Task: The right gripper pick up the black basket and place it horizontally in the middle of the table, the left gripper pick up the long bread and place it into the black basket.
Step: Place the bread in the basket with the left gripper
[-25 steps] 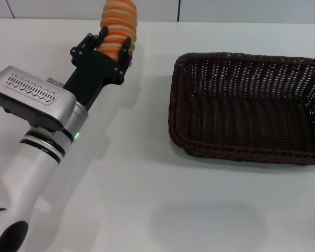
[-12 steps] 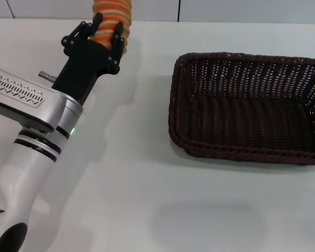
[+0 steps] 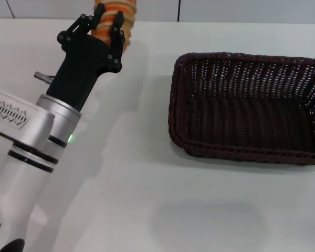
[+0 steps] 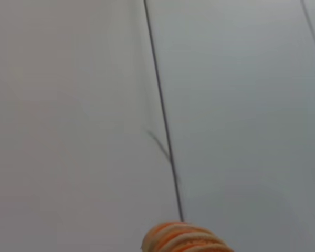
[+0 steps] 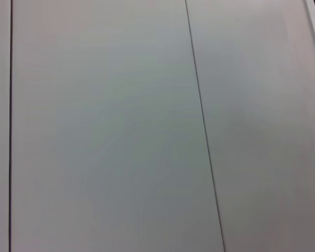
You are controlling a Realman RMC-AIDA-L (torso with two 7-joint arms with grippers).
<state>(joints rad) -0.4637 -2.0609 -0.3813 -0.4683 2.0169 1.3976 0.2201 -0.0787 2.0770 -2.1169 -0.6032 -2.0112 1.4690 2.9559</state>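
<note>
The left gripper (image 3: 104, 26) is holding the long bread (image 3: 115, 11) tight between its two black fingers, and it is lifting the bread higher than it was a moment ago. In the head view the silver-white arm (image 3: 26, 142) is rising and looking bigger, and the bread is sliding up so that only its lower striped part is showing at the top edge of the picture. The bread is up in the air now, well away from the white table (image 3: 147, 199), off to the left side and near the far edge. In the left wrist view only the rounded orange and tan end of the bread (image 4: 186, 239) is peeking in, with a plain grey wall behind it, so the arm looks to be tipping upward. The black basket (image 3: 247, 105) is sitting flat on the table on the right side, with its long side running across, and nothing is inside it. It looks like the basket part of the job is not done yet. The bread is well apart from the basket, so the arm probably needs to carry it over to the right and then lower it in. The right gripper is not showing in any picture, and its wrist view is showing only a grey wall.
</note>
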